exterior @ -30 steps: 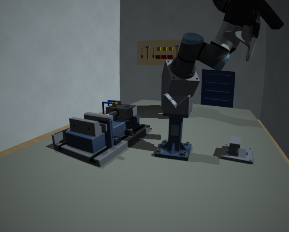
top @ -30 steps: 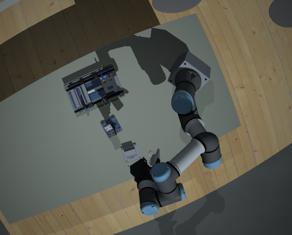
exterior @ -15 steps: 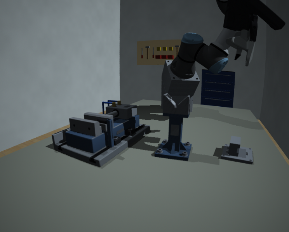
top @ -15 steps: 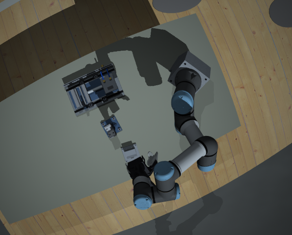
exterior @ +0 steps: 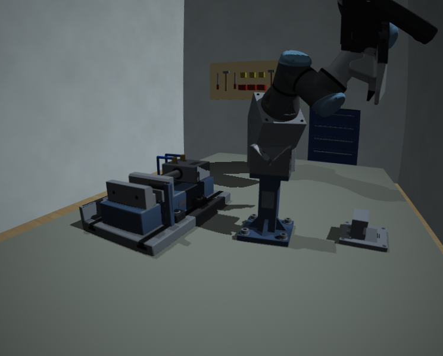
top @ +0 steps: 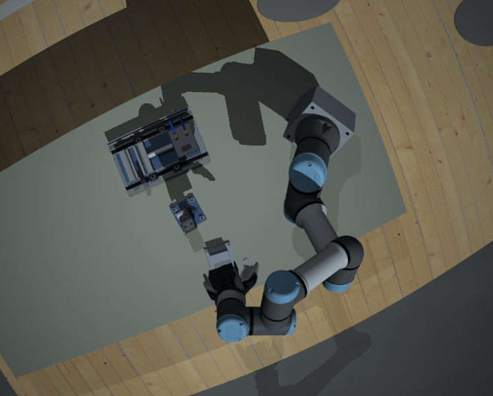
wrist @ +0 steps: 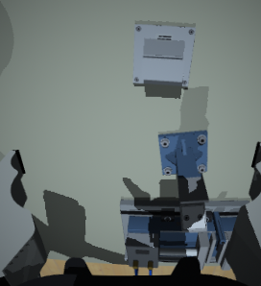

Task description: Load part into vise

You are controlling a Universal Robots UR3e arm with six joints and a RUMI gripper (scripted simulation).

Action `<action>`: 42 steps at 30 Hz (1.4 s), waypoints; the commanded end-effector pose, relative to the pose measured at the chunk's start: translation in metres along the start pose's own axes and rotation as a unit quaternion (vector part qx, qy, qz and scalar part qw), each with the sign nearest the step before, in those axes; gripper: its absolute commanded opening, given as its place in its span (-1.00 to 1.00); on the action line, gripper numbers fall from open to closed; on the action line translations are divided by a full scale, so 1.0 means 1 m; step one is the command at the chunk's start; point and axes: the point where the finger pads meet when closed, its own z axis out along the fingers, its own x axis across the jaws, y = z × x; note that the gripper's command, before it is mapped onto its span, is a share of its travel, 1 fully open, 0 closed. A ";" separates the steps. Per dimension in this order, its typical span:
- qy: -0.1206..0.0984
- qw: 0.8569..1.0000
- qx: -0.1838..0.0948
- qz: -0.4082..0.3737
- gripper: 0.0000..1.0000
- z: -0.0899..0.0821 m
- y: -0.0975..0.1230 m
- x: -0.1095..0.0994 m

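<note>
The part (exterior: 359, 221) is a small grey block that sits on the infeed plate at the right of the table. In the wrist view the part (wrist: 164, 48) lies on the plate (wrist: 164, 55) at the top. I cannot tell which way its slot faces. My gripper (exterior: 374, 94) hangs high above the plate, open and empty. From overhead the gripper (top: 230, 275) is over the plate's near edge. In the wrist view the fingers stand wide at both sides. The vise (top: 157, 149) stands open at the left (exterior: 149, 199).
The V-block (exterior: 270, 153) on its blue pedestal base (top: 187, 212) stands between the vise and the infeed plate, in line with both in the wrist view (wrist: 183, 154). The arm's base block (top: 321, 117) is at the table's far right. The table's near edge is under the wrist.
</note>
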 end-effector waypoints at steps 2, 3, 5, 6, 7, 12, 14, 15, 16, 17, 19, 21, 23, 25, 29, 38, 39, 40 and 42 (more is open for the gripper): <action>0.022 0.999 0.026 0.027 1.00 0.002 -0.001 0.015; 0.024 0.999 0.028 0.030 1.00 0.003 -0.001 0.016; 0.028 0.999 0.031 0.034 1.00 0.003 -0.001 0.019; 0.029 0.998 0.032 0.036 1.00 0.003 0.000 0.020; 0.030 0.998 0.033 0.037 1.00 0.003 0.000 0.021; 0.033 0.998 0.035 0.040 1.00 0.003 0.000 0.023; 0.034 0.998 0.035 0.041 1.00 0.003 0.000 0.023; 0.034 0.998 0.035 0.041 1.00 0.003 0.000 0.024; 0.034 0.998 0.035 0.041 1.00 0.003 0.000 0.024; 0.034 0.998 0.035 0.041 1.00 0.003 0.000 0.024; 0.034 0.998 0.035 0.041 1.00 0.003 0.000 0.024; 0.034 0.998 0.035 0.041 0.03 0.003 0.000 0.024; 0.034 0.998 0.035 0.041 0.03 0.003 0.000 0.024; 0.034 0.998 0.035 0.041 0.03 0.003 0.000 0.024; 0.034 0.998 0.035 0.041 0.03 0.003 0.000 0.024; 0.034 0.998 0.035 0.041 0.03 0.003 0.000 0.024; 0.034 0.998 0.035 0.041 0.03 0.003 0.000 0.024; 0.034 0.998 0.035 0.041 0.03 0.003 0.000 0.024; 0.034 0.998 0.035 0.041 0.03 0.003 0.000 0.024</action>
